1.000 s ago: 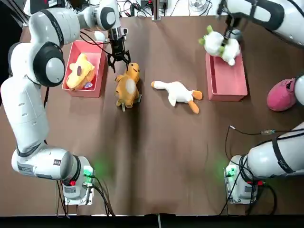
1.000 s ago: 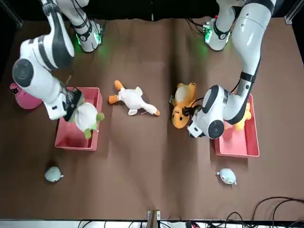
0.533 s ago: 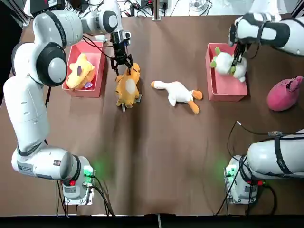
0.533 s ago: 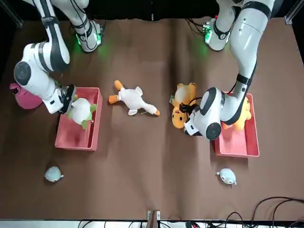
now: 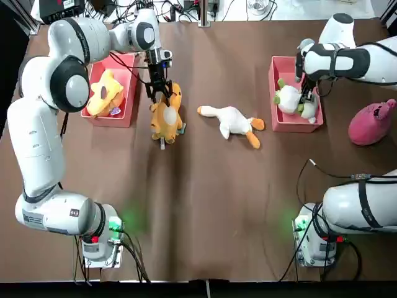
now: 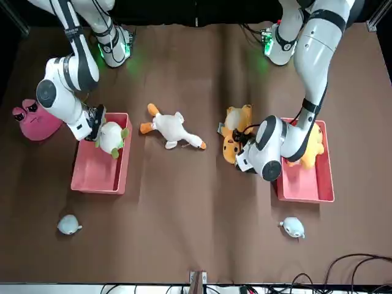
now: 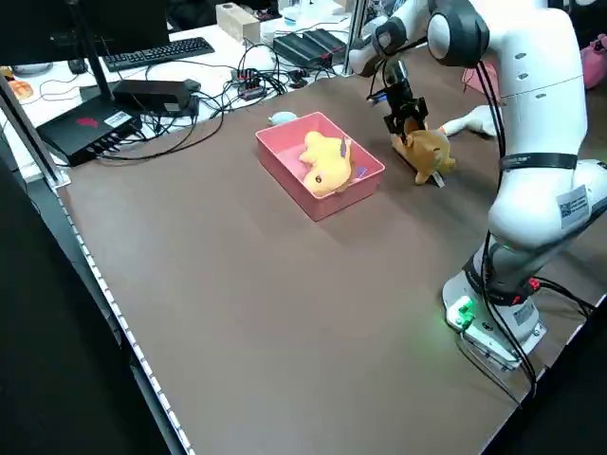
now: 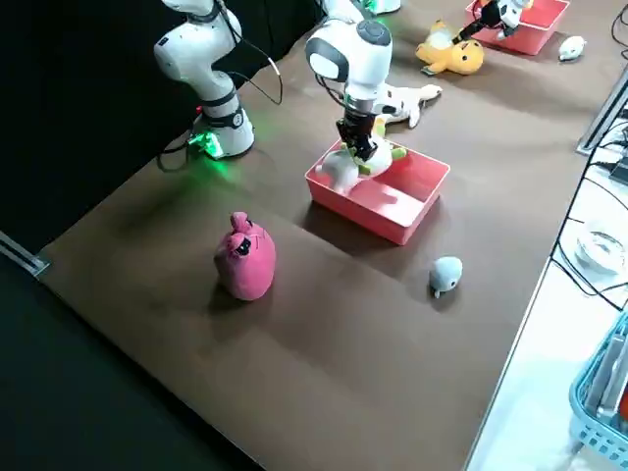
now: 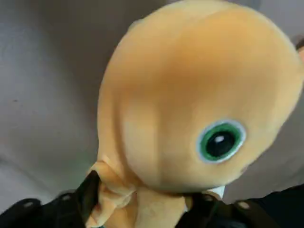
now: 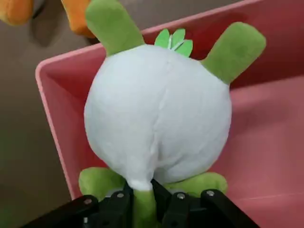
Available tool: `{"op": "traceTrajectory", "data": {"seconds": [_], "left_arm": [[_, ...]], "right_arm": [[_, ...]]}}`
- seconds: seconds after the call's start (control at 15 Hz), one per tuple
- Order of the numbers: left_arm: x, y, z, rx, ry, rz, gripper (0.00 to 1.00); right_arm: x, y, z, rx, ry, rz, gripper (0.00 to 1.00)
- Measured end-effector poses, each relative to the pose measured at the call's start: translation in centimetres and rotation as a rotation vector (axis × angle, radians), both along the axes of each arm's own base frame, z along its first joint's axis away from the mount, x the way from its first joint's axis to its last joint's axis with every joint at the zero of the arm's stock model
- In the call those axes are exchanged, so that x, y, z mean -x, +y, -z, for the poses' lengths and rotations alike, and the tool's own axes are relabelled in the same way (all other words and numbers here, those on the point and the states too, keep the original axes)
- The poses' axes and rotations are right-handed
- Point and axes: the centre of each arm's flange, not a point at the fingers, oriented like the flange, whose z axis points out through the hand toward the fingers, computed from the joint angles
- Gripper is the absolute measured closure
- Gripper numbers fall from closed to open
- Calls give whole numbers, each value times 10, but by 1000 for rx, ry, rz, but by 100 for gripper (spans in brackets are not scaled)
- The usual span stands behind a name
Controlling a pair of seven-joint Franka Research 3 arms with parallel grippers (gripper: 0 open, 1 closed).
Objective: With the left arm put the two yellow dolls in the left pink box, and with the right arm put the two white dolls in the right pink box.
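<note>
One yellow doll (image 5: 103, 93) lies in the left pink box (image 5: 118, 115), beside the left gripper (image 5: 157, 90). That gripper's wrist view shows its fingers open around the second yellow doll (image 9: 190, 104) on the table. The goose (image 5: 232, 120) lies between the claws. The right gripper (image 5: 304, 94) is closed on the round white doll (image 10: 159, 114) inside the right pink box (image 5: 296, 121).

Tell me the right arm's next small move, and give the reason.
Probably open the jaws and let go. The right gripper is shut on the white doll with green trim, which already hangs inside the right pink box. The white goose lies on the table, not yet boxed.
</note>
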Motion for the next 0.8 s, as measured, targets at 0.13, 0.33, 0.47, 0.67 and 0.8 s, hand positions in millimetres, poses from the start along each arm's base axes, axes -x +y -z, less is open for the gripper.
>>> {"op": "traceTrajectory", "data": {"seconds": [0.13, 0.33, 0.47, 0.67, 0.8], "left_arm": [[0, 1, 1, 41, -6, 48, 41], [-4, 10, 0, 87, -11, 91, 67], [-7, 15, -2, 91, -5, 91, 83], [-7, 16, -4, 91, 1, 92, 92], [-7, 21, -8, 83, 22, 90, 92]], "right_arm": [[2, 0, 3, -1, -17, 1, 90], [6, -1, 12, -2, -21, 2, 87], [8, -1, 17, -3, -21, 4, 71], [7, -1, 14, -3, -28, 14, 41], [-6, -1, -16, 2, -24, 44, 14]]}}
